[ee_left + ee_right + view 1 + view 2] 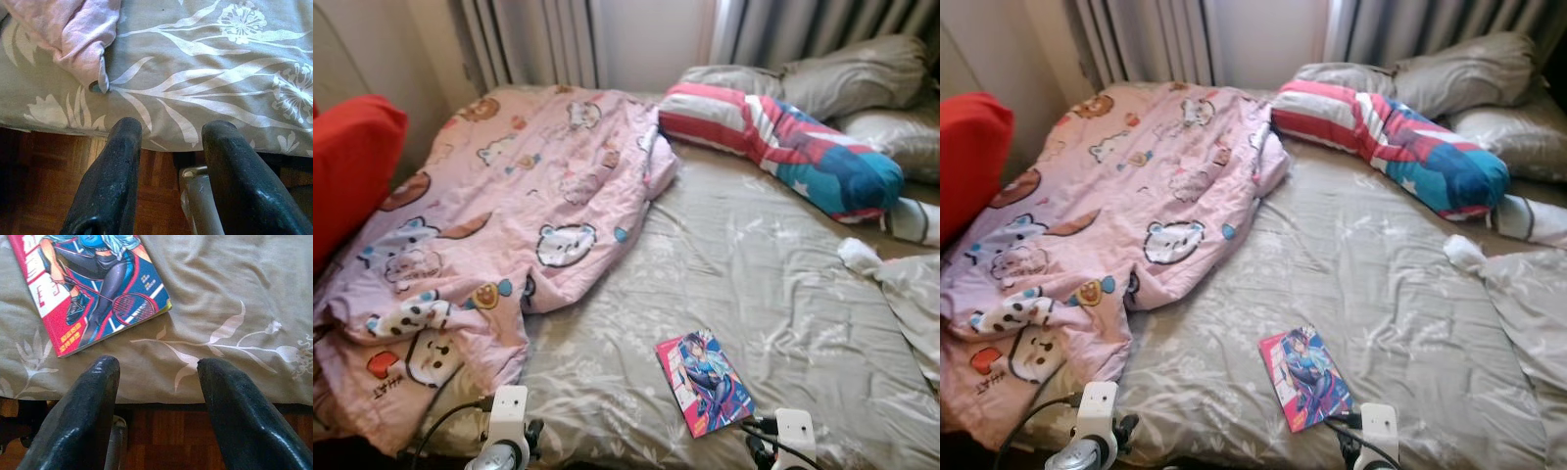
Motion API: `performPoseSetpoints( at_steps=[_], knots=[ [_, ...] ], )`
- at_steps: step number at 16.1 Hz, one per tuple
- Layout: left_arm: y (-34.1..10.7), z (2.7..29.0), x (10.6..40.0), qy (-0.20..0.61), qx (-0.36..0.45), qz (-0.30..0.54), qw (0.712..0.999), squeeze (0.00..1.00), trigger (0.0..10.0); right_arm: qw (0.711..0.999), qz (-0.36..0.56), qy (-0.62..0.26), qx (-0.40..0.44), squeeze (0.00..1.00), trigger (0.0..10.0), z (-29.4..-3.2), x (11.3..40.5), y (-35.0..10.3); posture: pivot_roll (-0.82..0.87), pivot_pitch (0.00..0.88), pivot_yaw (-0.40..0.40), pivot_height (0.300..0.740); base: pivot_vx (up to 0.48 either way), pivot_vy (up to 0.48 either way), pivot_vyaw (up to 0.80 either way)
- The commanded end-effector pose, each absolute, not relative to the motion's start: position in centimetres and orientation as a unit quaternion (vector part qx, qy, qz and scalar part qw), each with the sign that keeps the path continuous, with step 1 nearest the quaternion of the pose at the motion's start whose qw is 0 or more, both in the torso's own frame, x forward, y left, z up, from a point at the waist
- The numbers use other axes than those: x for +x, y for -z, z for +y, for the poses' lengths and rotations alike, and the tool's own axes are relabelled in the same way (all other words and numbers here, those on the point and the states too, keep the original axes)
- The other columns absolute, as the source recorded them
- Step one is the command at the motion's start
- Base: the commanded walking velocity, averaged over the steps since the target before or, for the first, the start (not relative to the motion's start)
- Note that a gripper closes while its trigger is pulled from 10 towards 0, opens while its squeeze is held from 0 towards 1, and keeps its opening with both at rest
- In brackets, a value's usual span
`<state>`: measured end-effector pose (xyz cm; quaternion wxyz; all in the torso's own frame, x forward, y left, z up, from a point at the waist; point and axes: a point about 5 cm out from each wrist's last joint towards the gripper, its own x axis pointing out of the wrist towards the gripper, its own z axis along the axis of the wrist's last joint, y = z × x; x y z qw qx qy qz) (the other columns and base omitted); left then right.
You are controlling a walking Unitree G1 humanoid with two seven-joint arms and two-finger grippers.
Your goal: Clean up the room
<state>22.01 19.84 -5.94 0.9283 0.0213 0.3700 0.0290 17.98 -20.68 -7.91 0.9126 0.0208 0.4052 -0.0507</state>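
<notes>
Both grippers spread at bed edge, we judge pickup pending: right gripper (156, 367) must reach comic book (93, 289), left gripper (166, 129) idle.

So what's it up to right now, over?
Both tools open, empty, at the bed's near edge. Right tool just short of the comic book; left tool near the pink quilt. Nothing blocking.

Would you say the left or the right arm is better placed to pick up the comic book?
Right: the right gripper, open, hovers beside the comic book; the left gripper faces the pink blanket.
</notes>
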Motion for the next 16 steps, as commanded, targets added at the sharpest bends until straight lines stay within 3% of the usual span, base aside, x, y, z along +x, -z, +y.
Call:
performPoseSetpoints(
  at_steps=[1, 13, 14, 16],
  knots=[
    [6.2, 20.0, 21.5, -0.033, 0.017, 0.377, 0.925, 0.00, 10.0, 0.911, 0.408, 0.053, 0.026, 0.00, 10.0, -20.6, 17.8, 8.0, 0.03, 0.134, 0.001, 0.740, 0.000, 0.000, 0.00],
    [6.2, 20.0, 21.5, -0.033, 0.017, 0.376, 0.926, 0.00, 10.0, 0.911, 0.407, 0.053, 0.027, 0.00, 10.0, -20.6, 17.8, 8.0, 0.03, 0.133, 0.001, 0.740, 0.000, 0.000, 0.00],
    [4.0, 19.3, 24.4, -0.010, 0.001, 0.291, 0.957, 0.00, 10.0, 0.963, 0.267, 0.019, 0.018, 0.00, 10.0, -18.7, 23.8, 4.2, 0.02, 0.027, -0.015, 0.740, 0.000, 0.000, 0.00],
    [5.1, 19.4, 23.2, -0.008, 0.010, 0.338, 0.941, 0.00, 10.0, 0.953, 0.303, 0.017, 0.011, 0.00, 10.0, -18.6, 22.6, 5.2, 0.02, 0.030, -0.012, 0.740, 0.000, 0.000, 0.00]
  ],
)
